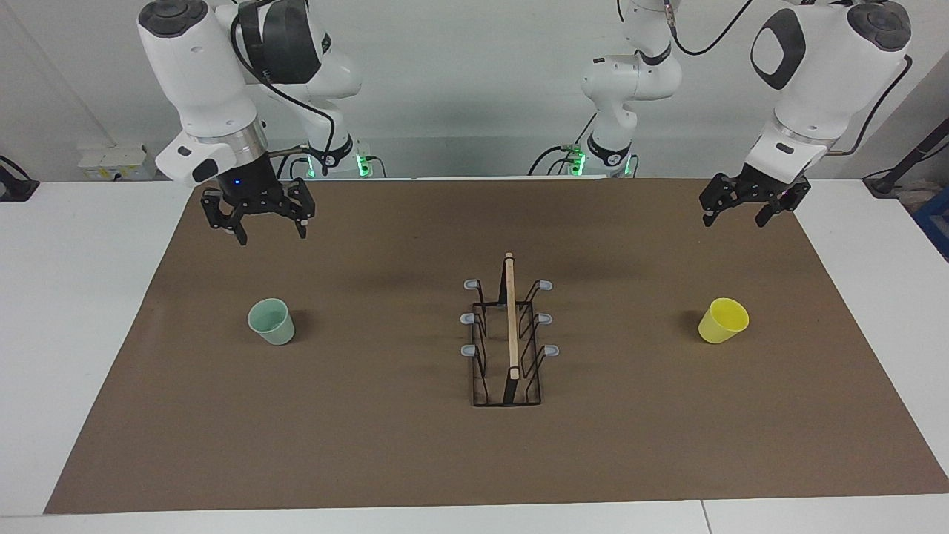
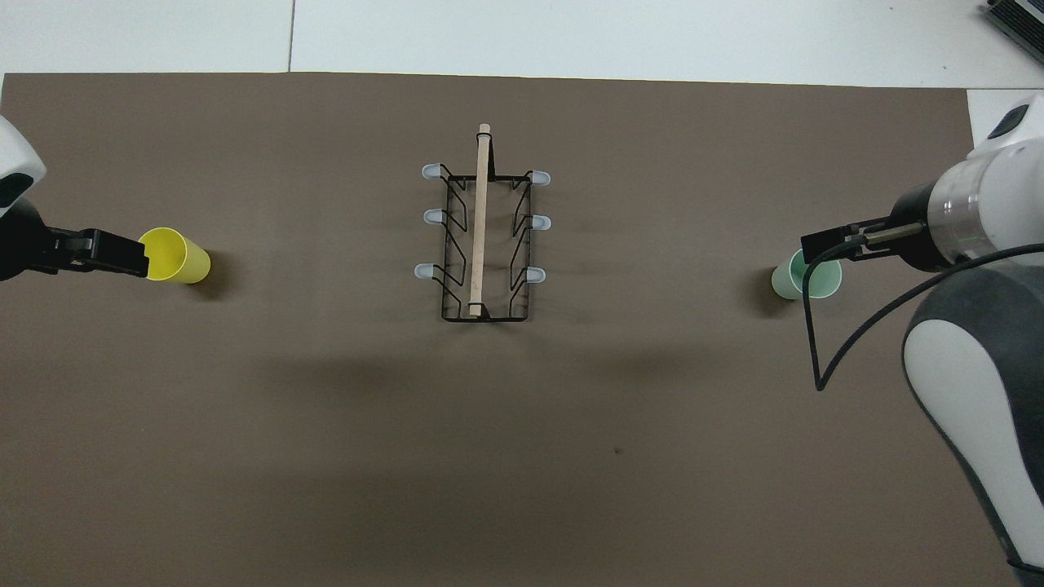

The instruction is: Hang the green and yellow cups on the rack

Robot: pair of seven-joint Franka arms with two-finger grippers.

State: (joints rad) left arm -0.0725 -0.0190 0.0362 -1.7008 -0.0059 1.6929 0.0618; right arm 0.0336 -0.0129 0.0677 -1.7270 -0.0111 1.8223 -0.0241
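Since the rack (image 1: pixel 508 334) stands in the middle of the brown mat (image 1: pixel 385 445) with all six prongs free, I can serve it from both ends. Mint green cup (image 1: pixel 271 322) stands upright toward the right arm's end, yellow cup (image 1: pixel 723 320) upright toward the left arm's end. Right gripper (image 1: pixel 268 219) and left gripper (image 1: pixel 735 209) hang with fingers apart, each above the mat near its own cup, holding nothing.

This is a robotics lab: two white robot arms (image 1: pixel 200 81) stand bolted at the 12 o'clock edge of a white counter (image 1: pixel 81 297) spread with a brown mat (image 1: pixel 371 445), cables (image 1: pixel 296 104) trailing, green status lights (image 1: pixel 361 159) glowing, bare white walls (image 1: pixel 460 74).
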